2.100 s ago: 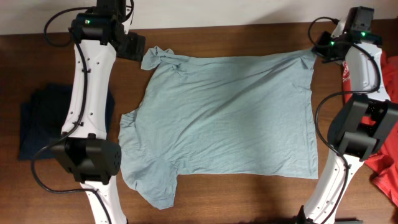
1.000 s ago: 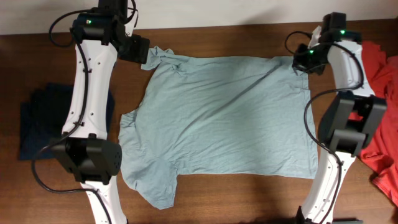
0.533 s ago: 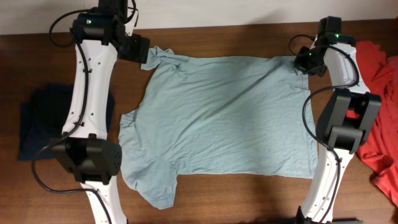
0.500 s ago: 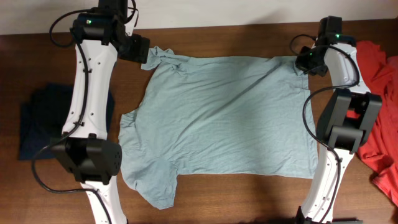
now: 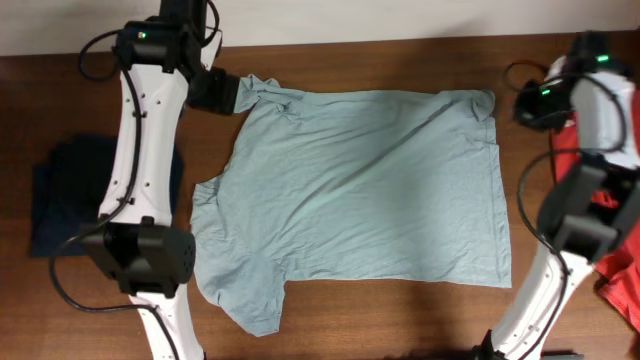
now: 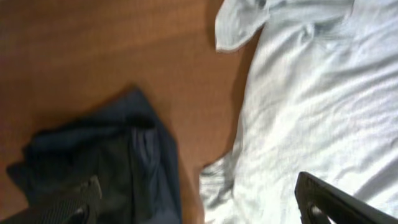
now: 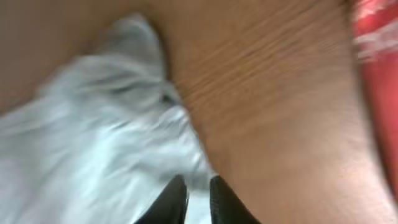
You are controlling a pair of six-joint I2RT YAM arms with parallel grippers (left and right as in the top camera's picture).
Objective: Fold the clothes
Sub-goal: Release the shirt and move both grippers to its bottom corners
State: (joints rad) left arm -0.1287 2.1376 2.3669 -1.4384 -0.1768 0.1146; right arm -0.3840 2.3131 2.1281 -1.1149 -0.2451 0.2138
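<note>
Risk of a lumpy fold: on the T-shirt point(image 5: 360, 185), the upper sleeve point(image 5: 262, 95) lies crumpled and, if not flattened, would be trapped inside. The left tool point(image 5: 218, 90), wide open and empty, hangs just beside that sleeve, where several layers could be pinched at once. The right tool point(image 7: 193, 200), nearly closed on nothing, is held off the far top corner, near a red shirt point(image 5: 618, 270) that could be snagged. The T-shirt is spread mid-table point(image 5: 400, 55), pale grey-blue, lightly creased, not yet folded.
</note>
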